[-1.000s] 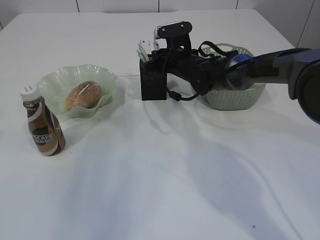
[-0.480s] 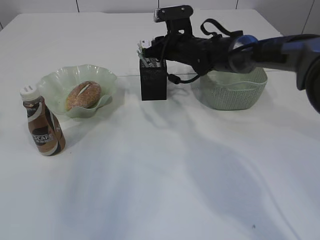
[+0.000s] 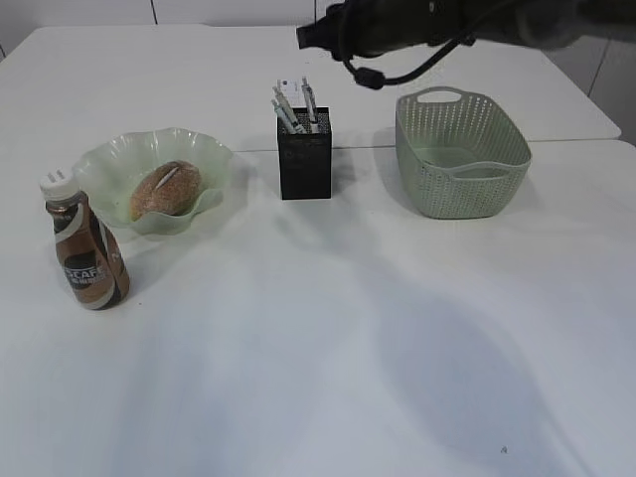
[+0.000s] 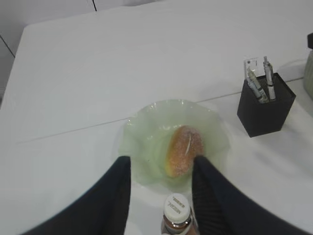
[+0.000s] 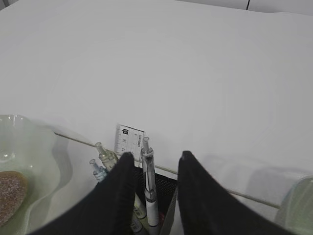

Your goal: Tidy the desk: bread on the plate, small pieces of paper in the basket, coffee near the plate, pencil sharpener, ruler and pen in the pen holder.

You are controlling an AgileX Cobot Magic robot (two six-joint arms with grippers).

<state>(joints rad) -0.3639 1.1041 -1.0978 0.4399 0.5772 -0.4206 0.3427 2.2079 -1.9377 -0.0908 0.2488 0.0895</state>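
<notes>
A seeded round bread (image 3: 165, 189) sits in a translucent green plate (image 3: 204, 154) with a scalloped rim, left of a black mesh pen holder (image 3: 304, 164) holding pens (image 3: 309, 101) and a clear ruler (image 5: 129, 139). A brown coffee bottle (image 3: 87, 254) stands near the plate; a woven green basket (image 3: 462, 151) sits right. The right gripper (image 5: 153, 196) hangs released above the holder, the left gripper (image 4: 160, 196) parted over the plate.
</notes>
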